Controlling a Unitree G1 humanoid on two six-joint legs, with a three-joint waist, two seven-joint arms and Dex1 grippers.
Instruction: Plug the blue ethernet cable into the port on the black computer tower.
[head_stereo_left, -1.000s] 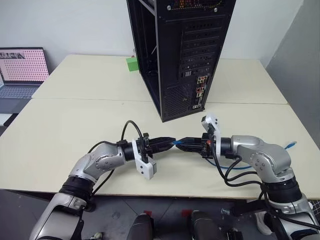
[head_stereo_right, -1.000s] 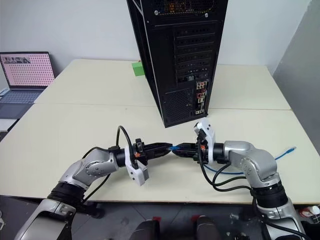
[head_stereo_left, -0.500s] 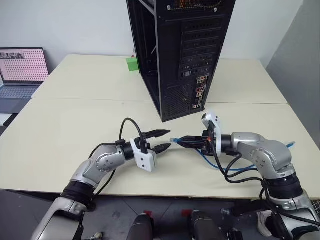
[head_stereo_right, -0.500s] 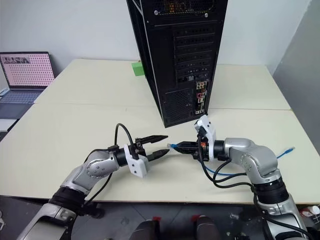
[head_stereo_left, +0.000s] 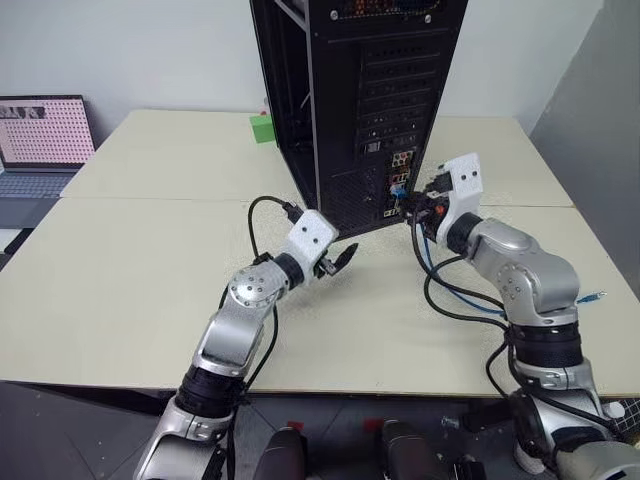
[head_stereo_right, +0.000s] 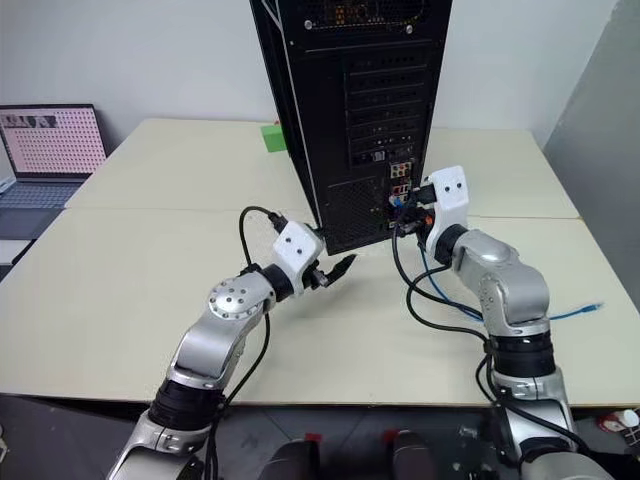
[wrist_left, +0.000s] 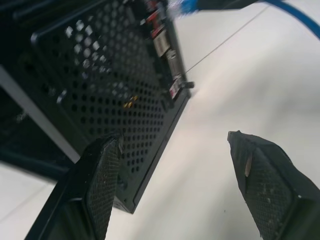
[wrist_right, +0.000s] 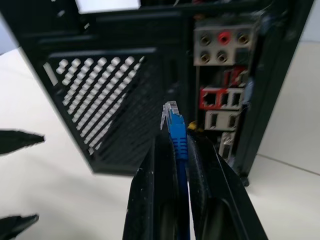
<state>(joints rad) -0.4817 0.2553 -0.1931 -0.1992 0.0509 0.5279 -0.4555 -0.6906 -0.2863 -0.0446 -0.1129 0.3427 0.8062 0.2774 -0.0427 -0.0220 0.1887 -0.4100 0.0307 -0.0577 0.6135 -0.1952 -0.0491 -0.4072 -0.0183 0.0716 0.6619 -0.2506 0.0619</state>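
blue ethernet cable (wrist_right: 176, 131): plug pinched between right gripper (wrist_right: 175, 150) fingers, tip just short of connector cluster (rest trails across table)
port (wrist_right: 211, 99): offset from the plug; misaligned push could jam
black computer tower (head_stereo_left: 360, 100): could shift if shoved
left gripper (wrist_left: 175, 170): jaws wide apart, empty, near tower's grille

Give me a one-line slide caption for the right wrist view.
Right gripper holds the blue ethernet cable plug-first toward the black computer tower, not yet inserted.
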